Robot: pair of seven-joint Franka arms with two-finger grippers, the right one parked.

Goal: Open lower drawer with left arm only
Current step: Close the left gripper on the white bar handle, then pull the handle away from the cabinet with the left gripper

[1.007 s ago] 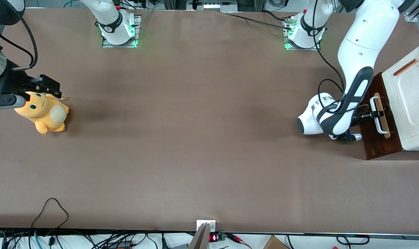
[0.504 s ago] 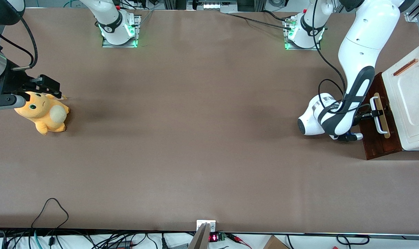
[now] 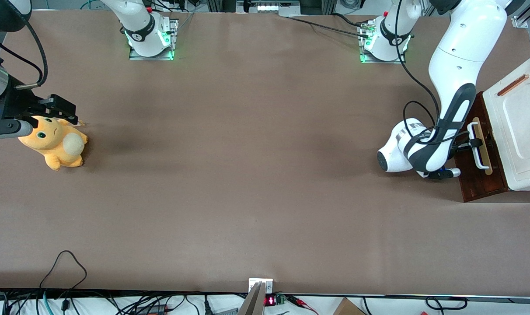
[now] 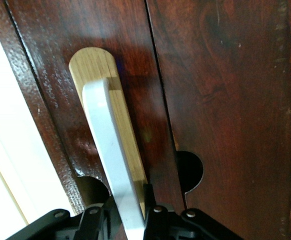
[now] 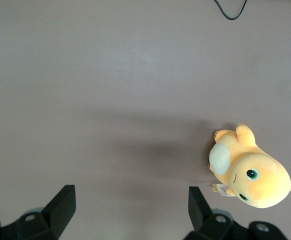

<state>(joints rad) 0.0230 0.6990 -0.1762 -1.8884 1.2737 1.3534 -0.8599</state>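
Drawer (image 3: 481, 178) sits at the front view's right edge, under the white cabinet (image 3: 518, 131); the gripper (image 4: 130, 217) is clamped on its white handle (image 4: 113, 165), fingers either side.

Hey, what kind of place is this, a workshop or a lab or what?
Most likely a robotics lab. Two white robot arms are bolted to a big brown table, with cables along its edges. The left arm has its tool at the white handle of a wooden drawer, and a plush toy lies at the other end of the table.
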